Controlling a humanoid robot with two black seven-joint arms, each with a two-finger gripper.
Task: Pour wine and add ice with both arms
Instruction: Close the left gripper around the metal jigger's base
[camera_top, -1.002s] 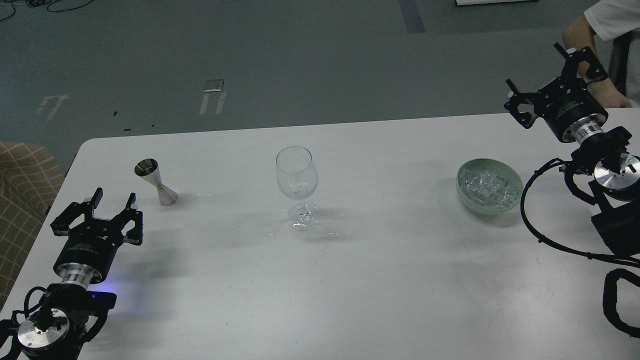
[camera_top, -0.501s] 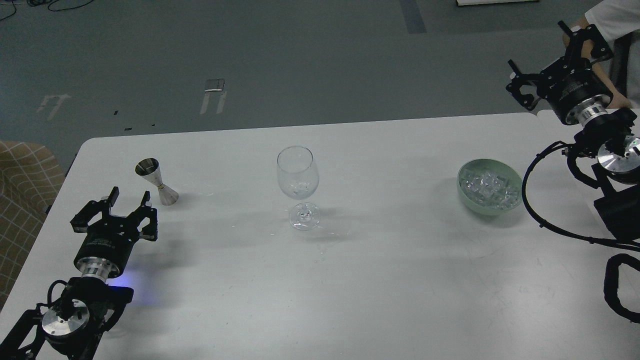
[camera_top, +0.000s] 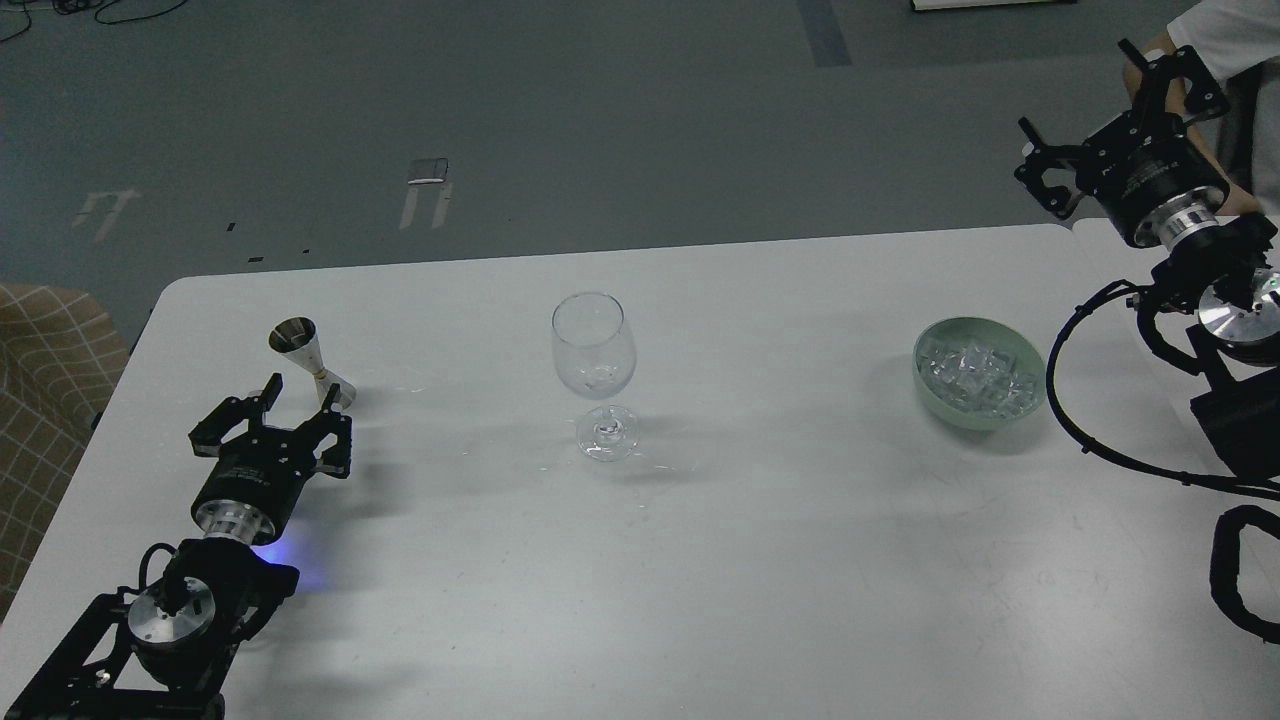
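A clear stemmed wine glass (camera_top: 594, 372) stands upright at the middle of the white table (camera_top: 760, 560). A heap of clear ice cubes (camera_top: 975, 378) lies in a pale green bowl (camera_top: 936, 405) at the right. A steel jigger (camera_top: 312, 365) stands at the left. My left gripper (camera_top: 298, 398) is open and empty, its fingers just below and beside the jigger's base. My right gripper (camera_top: 1100, 115) is open and empty, raised above the table's far right edge, behind the bowl.
A person's arm (camera_top: 1190, 60) in a white sleeve is at the top right, close behind my right gripper. A checked tan cushion (camera_top: 40, 400) sits off the table's left edge. Black cables (camera_top: 1080, 420) loop beside the bowl.
My left gripper has moved forward and right, closing in on the jigger. My right gripper has risen slightly. Glass, bowl and jigger have not moved.
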